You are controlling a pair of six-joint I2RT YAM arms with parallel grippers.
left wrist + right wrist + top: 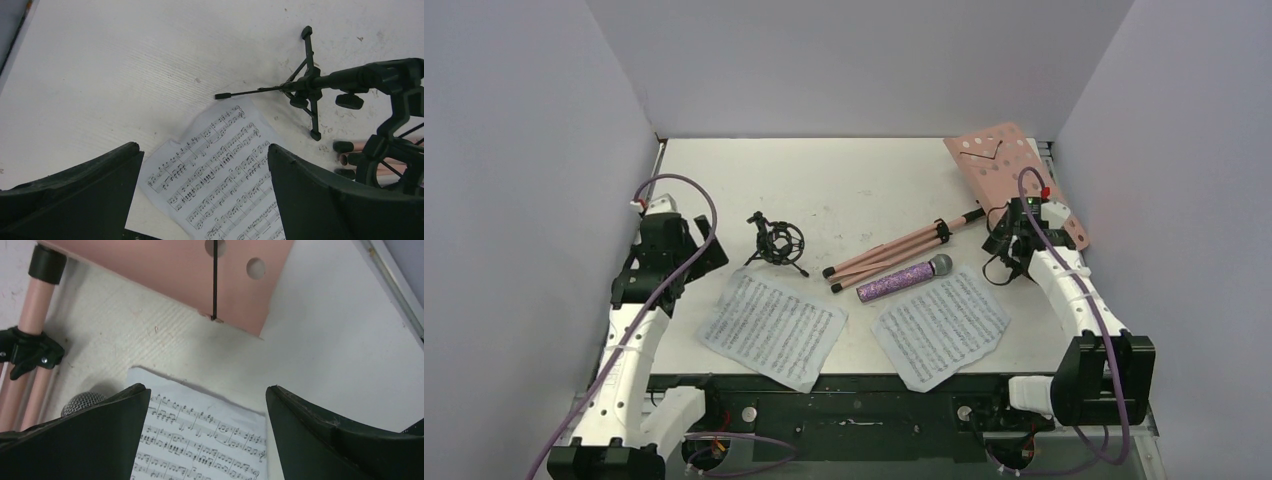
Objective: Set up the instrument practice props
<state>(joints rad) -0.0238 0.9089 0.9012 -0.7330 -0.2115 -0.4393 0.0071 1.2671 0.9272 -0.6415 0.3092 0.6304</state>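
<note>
- The table [864, 180] is a white, matte board, scuffed and speckled with small dark marks, and close up in the wrist views it shows a fine woven grain
- Plain pale grey walls [514, 150] close it in on the left, right and far sides
- The music stand [989, 160] lies flat at the far right, its pink plate punched with round holes, and its folded pink tube legs [894, 255] reach toward the middle, held by a black clamp [30, 350]
- The microphone [904, 280] lies just beside those legs on the near side, roughly parallel to them; it has a purple glitter body and a silver mesh head [80, 402] just beside the far corner of the right page [942, 325]
- Both pages are thin white paper printed with dense staves, lying flat near the front edge with slightly curled, wrinkled edges; the left page [772, 327] sits only slightly apart from the right one
- The shock-mount tripod [776, 243] is thin black metal and plastic, with spindly legs and a round cage; it stands upright just beyond the left page
- My left gripper [202, 150] hangs over the left page, its broad black fingers [90, 190] spread wide with nothing between them
- My right gripper [207, 390] hovers above the right page's far edge, near the plate, its jaws likewise parted and bare
</note>
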